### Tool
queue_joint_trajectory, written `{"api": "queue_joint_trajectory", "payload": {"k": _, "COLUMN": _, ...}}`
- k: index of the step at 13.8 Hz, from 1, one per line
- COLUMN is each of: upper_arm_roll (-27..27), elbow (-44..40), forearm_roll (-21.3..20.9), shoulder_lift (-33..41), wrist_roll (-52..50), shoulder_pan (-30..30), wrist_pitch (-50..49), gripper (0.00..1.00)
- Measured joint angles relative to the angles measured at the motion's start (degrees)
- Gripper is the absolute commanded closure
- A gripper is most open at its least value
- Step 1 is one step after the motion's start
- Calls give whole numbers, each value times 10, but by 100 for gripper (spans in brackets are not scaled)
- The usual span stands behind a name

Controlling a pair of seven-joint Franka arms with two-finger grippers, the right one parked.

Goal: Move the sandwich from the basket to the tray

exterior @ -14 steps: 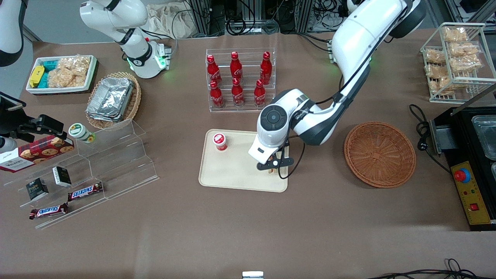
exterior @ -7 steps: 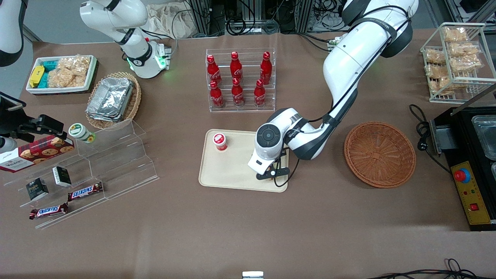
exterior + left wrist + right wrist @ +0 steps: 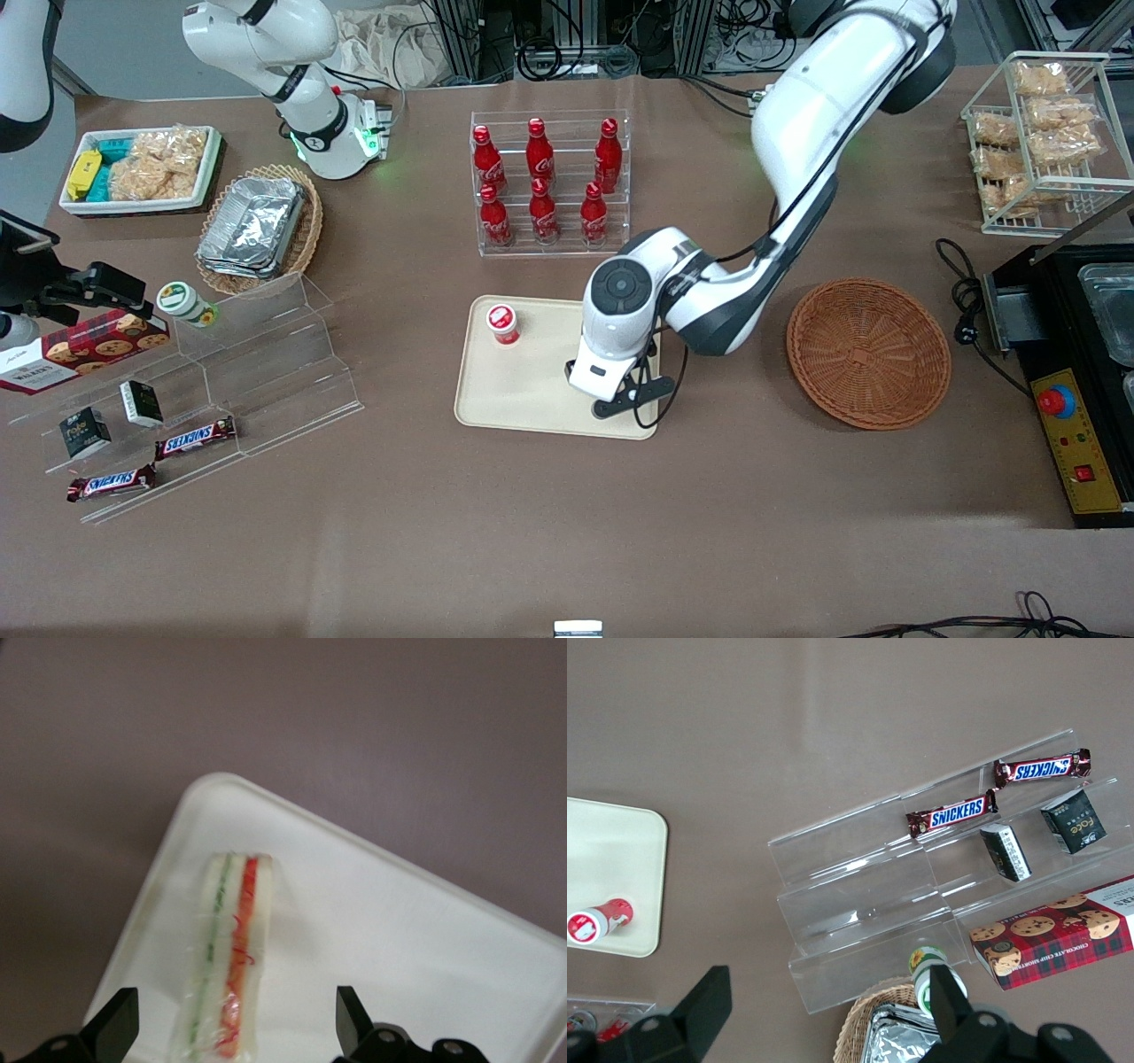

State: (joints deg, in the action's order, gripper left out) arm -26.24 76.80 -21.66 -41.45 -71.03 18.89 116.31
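The sandwich (image 3: 229, 948) stands on edge on the cream tray (image 3: 381, 930), its green and red filling stripes facing up, near a tray corner. My left gripper (image 3: 234, 999) is open just above it, with one finger on each side and neither touching the bread. In the front view the gripper (image 3: 625, 403) hangs over the tray's (image 3: 532, 381) near corner toward the working arm's end, and the hand hides the sandwich. The reddish-brown wicker basket (image 3: 868, 352) lies beside the tray toward the working arm's end, with nothing in it.
A small red-capped bottle (image 3: 503, 322) lies on the tray. A clear rack of red bottles (image 3: 549, 186) stands farther from the front camera. A clear stepped shelf (image 3: 266, 354) with snack bars lies toward the parked arm's end. A wire rack (image 3: 1045, 133) and a black control box (image 3: 1076, 443) sit toward the working arm's end.
My gripper moved nearer the front camera over the tray's near corner. The sandwich it carried now rests on the tray between opened fingers.
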Motion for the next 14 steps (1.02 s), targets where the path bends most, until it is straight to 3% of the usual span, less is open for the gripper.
{"api": "queue_joint_trajectory", "payload": {"k": 8, "upper_arm_roll": 1, "elbow": 23, "forearm_roll": 34, "shoulder_lift": 176, "wrist_roll": -2, "shoulder_pan": -84, "wrist_pitch": -145, "gripper": 0}}
{"api": "queue_joint_trajectory", "payload": {"k": 14, "upper_arm_roll": 3, "elbow": 39, "forearm_roll": 87, "shoulder_lift": 241, "wrist_roll": 146, "shoulder_pan": -175, "wrist_pitch": -199, "gripper": 0}}
